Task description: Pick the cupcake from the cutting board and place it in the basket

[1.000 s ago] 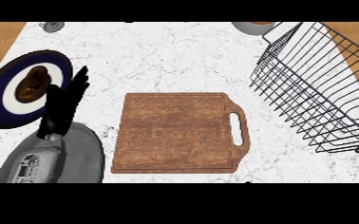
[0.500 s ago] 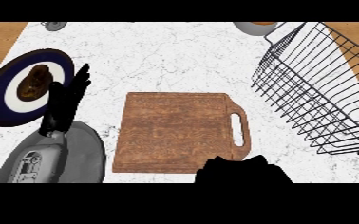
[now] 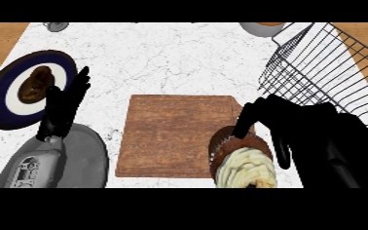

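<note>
A cupcake (image 3: 242, 164) with a brown wrapper and cream frosting lies tilted at the lower right, over the right end of the wooden cutting board (image 3: 169, 131). My right hand (image 3: 305, 122) comes in from the lower right with its thumb and fingers curled round the cupcake's wrapper. The wire basket (image 3: 316, 70) stands at the upper right, just beyond that hand. My left hand (image 3: 63, 108) rests open at the left of the board, fingers up, holding nothing.
A blue-rimmed plate (image 3: 13, 107) with a brown piece of food sits at the far left, beside the left hand. A bowl (image 3: 262, 28) stands at the back next to the basket, and a small grey object (image 3: 55, 26) at the back left.
My right hand has risen from the lower edge to the board's right end and now shows the cupcake in its grasp. The left hand has not moved.
</note>
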Robot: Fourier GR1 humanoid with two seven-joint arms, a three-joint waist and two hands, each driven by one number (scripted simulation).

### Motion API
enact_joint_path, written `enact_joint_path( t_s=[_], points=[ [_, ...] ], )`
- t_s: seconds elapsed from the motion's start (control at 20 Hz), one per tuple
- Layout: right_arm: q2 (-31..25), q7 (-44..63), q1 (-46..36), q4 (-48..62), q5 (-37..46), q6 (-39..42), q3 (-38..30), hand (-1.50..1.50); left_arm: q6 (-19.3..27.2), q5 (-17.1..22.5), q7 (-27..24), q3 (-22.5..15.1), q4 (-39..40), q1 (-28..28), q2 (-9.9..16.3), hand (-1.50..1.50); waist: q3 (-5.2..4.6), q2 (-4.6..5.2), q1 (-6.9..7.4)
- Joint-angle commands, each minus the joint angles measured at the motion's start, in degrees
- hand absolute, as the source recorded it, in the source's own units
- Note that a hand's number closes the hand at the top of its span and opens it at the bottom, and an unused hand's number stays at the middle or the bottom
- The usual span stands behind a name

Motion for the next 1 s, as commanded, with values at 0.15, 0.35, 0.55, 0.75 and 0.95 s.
enact_joint_path(
  t_s=[0.15, 0.35, 0.55, 0.75, 0.95],
  points=[
    [-10.06, 0.92, -14.10, 6.67, -9.67, 16.08, -20.07, 1.50, 0.44, -0.85, -0.01, -1.56, -1.39, 2.06, -1.36, 0.00, 0.05, -0.13, -0.02],
    [-19.28, -6.99, -15.02, 14.29, -16.10, 19.64, -31.12, 1.50, 1.13, -0.12, 1.12, 0.11, -0.18, -1.11, -0.95, 0.00, 0.15, 0.17, -0.39],
    [-28.29, -16.93, -14.30, 22.48, -16.87, 18.84, -37.80, 1.50, 2.31, -1.62, 1.84, -1.25, 0.63, -1.48, -2.28, 0.00, 0.19, 0.39, -0.10],
    [-32.42, -28.98, -13.49, 32.07, -13.75, 13.09, -37.33, 1.50, 2.60, -2.35, 0.65, -2.17, 0.94, -1.73, -3.04, 0.00, 0.18, 0.47, 0.61],
    [-36.54, -39.65, -9.76, 38.09, -14.22, 11.57, -39.68, 1.50, -1.32, 1.04, -0.95, 1.64, 2.51, -2.37, 0.96, 0.00, 0.18, 0.49, 0.55]
  ],
)
